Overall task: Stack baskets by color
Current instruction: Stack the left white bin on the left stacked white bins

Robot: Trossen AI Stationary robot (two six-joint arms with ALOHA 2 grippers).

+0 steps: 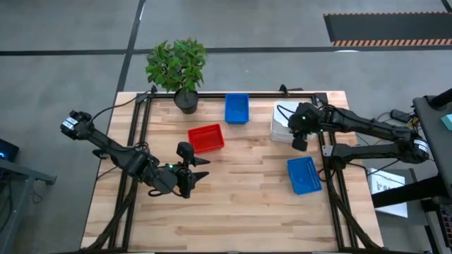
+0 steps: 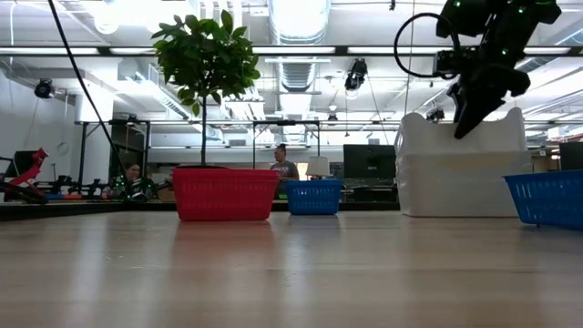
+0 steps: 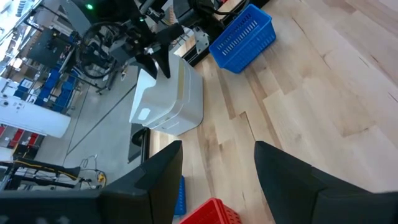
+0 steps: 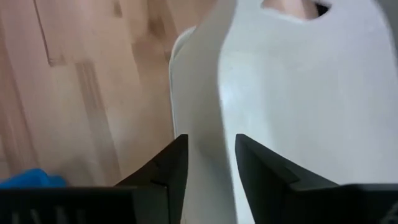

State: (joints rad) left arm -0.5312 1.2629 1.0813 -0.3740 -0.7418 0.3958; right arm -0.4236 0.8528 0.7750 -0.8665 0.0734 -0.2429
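A stack of white baskets [image 1: 281, 121] stands on the table's far right part. My right gripper [image 1: 299, 143] is at the stack's near edge, open and pointing steeply down. Its fingers stand on either side of the top basket's wall [image 4: 208, 93]. One red basket [image 1: 205, 138] rests on its base mid-table. A blue basket [image 1: 236, 108] sits at the far edge and another blue basket [image 1: 304, 175] sits nearer on the right. My left gripper [image 1: 203, 168] hovers open near the red basket, holding nothing. My right gripper straddles the top white basket's wall [image 4: 205, 143] from above, slanting down, one finger [image 4: 168, 168] outside and one inside. Whether the fingers touch the wall I cannot tell. The basket rests on the white stack [image 2: 455, 173].
A potted green plant [image 1: 178, 69] stands at the far left edge. Dark frame rails [image 1: 141, 120] run along the table's left, far and right sides. Bare wood lies near the front edge [image 1: 233, 219].
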